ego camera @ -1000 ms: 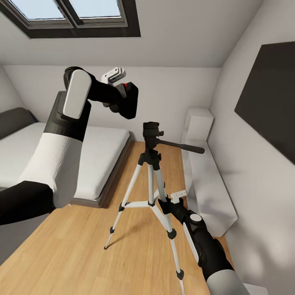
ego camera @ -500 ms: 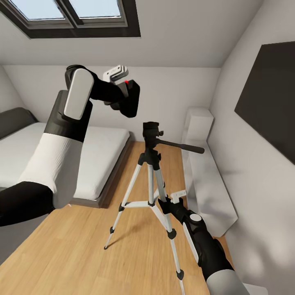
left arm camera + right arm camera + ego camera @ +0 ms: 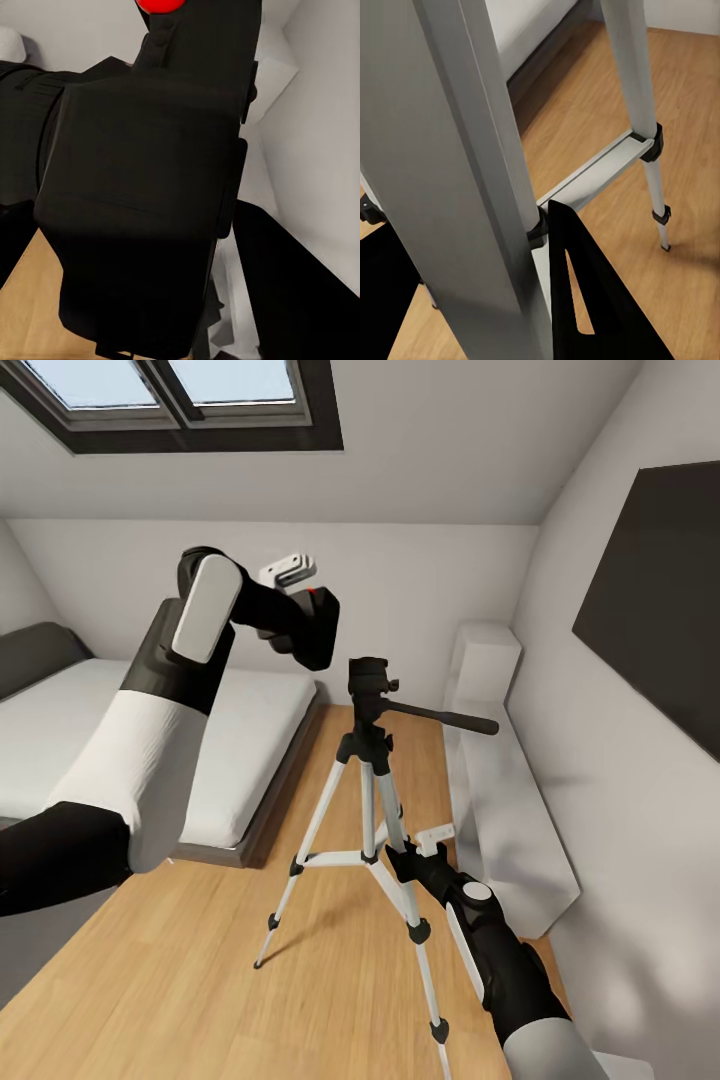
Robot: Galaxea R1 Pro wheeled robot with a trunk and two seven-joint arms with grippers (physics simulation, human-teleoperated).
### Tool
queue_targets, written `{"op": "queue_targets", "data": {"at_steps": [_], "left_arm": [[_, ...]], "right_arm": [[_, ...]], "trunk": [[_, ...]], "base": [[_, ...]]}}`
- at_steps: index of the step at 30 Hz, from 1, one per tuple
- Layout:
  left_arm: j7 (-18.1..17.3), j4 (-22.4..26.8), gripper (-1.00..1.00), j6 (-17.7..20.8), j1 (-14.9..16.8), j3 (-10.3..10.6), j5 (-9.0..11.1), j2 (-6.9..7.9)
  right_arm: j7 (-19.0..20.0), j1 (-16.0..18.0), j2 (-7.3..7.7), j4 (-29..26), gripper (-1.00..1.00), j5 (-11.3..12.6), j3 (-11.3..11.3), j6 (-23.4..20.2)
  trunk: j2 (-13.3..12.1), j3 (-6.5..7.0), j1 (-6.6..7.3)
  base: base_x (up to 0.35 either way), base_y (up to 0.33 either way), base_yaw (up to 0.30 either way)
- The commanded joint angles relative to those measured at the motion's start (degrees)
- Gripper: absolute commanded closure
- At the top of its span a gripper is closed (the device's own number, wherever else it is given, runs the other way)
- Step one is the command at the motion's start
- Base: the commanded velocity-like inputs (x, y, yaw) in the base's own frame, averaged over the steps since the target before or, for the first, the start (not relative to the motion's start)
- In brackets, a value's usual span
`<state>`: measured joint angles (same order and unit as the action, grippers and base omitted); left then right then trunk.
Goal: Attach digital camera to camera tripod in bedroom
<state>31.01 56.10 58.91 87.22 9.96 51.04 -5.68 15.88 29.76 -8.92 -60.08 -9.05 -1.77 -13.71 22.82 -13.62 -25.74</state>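
Observation:
The digital camera, a black box with a red button, hangs in the air up and to the left of the tripod's black head. My left gripper is shut on it; in the left wrist view the black fingers show on both sides of the camera. The camera tripod stands on the wooden floor with its pan handle pointing right. Low down, my right gripper is shut on a silver leg, with a black finger on each side of it.
The grey-framed white bed lies to the left of the tripod. A low white cabinet runs along the right wall under the black TV. The skylight is overhead. Open wooden floor lies in front.
My left arm has swung its elbow right and brought the camera slightly down, nearer the tripod head. The right arm and tripod have not moved.

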Motion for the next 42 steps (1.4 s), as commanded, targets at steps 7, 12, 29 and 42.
{"op": "queue_targets", "data": {"at_steps": [7,12,29,42], "left_arm": [[0.25,0.03,1.00,0.25,0.06,7.23,-0.84,0.28],[-4.95,0.33,1.00,0.49,0.09,12.20,-1.00,3.05],[-48.17,12.24,1.00,-0.07,0.60,13.59,-21.13,15.41],[-54.06,19.34,1.00,-7.59,0.67,13.86,-32.44,16.75]], "right_arm": [[0.38,0.01,-0.04,0.67,1.00,-0.97,0.10,-0.26],[0.38,0.00,-0.04,0.67,1.00,-0.99,0.10,-0.26],[0.30,0.02,0.06,0.67,1.00,-0.97,0.12,-0.26],[0.29,0.02,0.08,0.67,1.00,-0.92,0.16,-0.26]], "trunk": [[0.10,-0.12,-0.04],[0.10,-0.12,-0.04],[0.10,-0.12,-0.04],[0.10,-0.12,-0.04]], "base": [[0.000,0.000,0.000],[0.000,0.000,0.000],[0.000,0.000,0.000],[0.000,0.000,0.000]]}}
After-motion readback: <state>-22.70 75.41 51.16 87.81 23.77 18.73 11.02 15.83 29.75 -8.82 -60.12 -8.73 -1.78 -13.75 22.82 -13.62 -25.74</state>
